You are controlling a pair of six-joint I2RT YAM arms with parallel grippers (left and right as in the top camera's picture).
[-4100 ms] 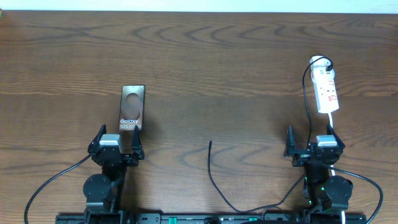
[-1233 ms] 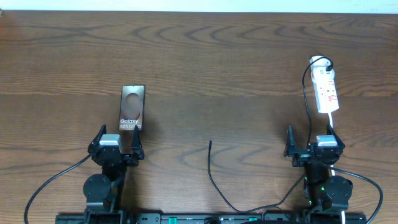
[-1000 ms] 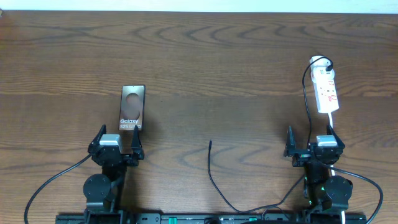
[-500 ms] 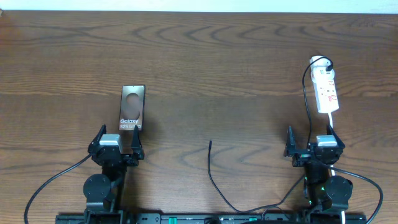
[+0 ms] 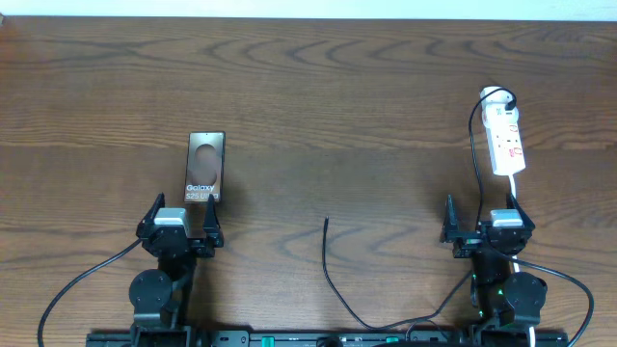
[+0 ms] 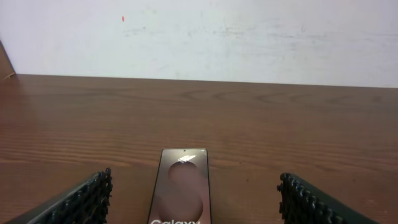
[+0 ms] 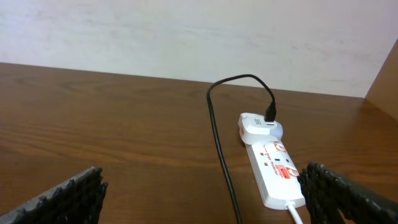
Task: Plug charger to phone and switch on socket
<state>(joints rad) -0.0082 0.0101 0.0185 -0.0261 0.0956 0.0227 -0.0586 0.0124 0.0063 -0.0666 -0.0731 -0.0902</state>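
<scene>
Left pincer (image 5: 183, 214) wide open, empty; phone (image 5: 204, 166) flat on bench (image 5: 337, 87) just ahead. Right pincer (image 5: 480, 220) wide open, empty, socket (image 5: 506, 142) ahead. Charger (image 5: 326, 260) tip lies loose between the arms.

The overhead camera looks straight down on my whole worktop (image 5: 308, 87). My left wrist camera sits low, facing forward with the phone (image 6: 182, 186) close ahead; my right wrist camera likewise faces the socket (image 7: 273, 165), and overhead shows both.
</scene>
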